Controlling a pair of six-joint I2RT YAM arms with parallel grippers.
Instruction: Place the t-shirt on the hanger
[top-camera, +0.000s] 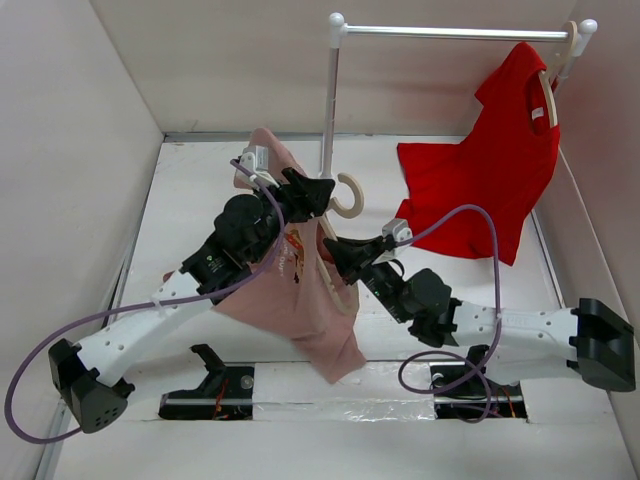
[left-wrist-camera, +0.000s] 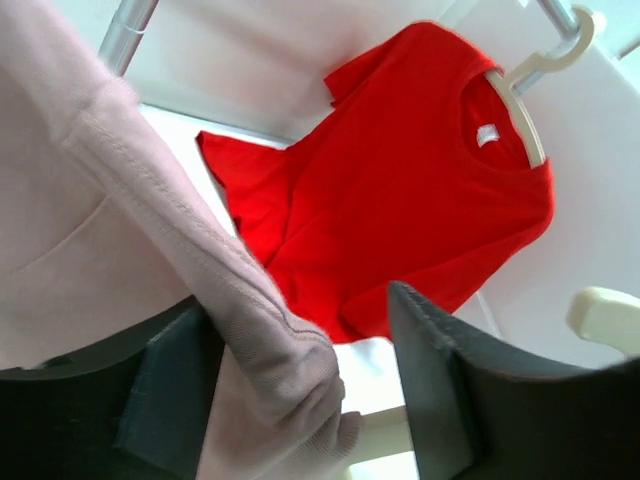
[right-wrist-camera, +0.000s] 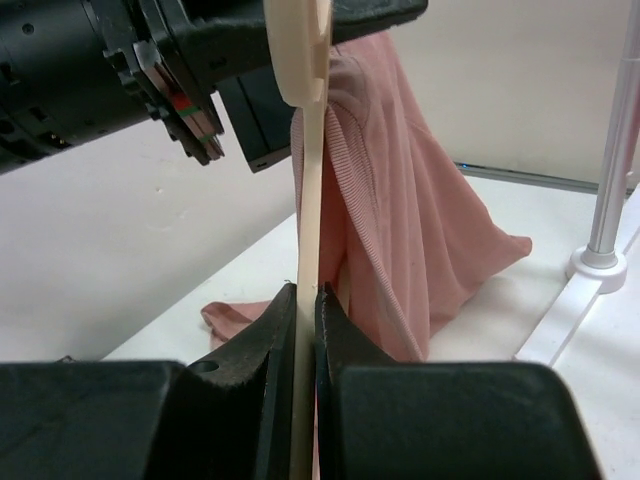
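1. My right gripper squeezes the hanger tight. If it slips, the hanger tips.
2. My left gripper has its jaws wide apart. The t-shirt edge hangs between them, touching one side only. It can slide out.
3. Then the shirt falls off the hanger.

The dusty pink short-sleeved t-shirt is held over the middle of the white table. The pale beige wood-look clothes hanger is set at its right side, hook just before the white metal rack post. The left gripper is placed left of the hook, shirt fabric between its spread fingers; the right gripper is clamped on the hanger below. The bright red t-shirt is hung on a matching hanger from the rail, far right.
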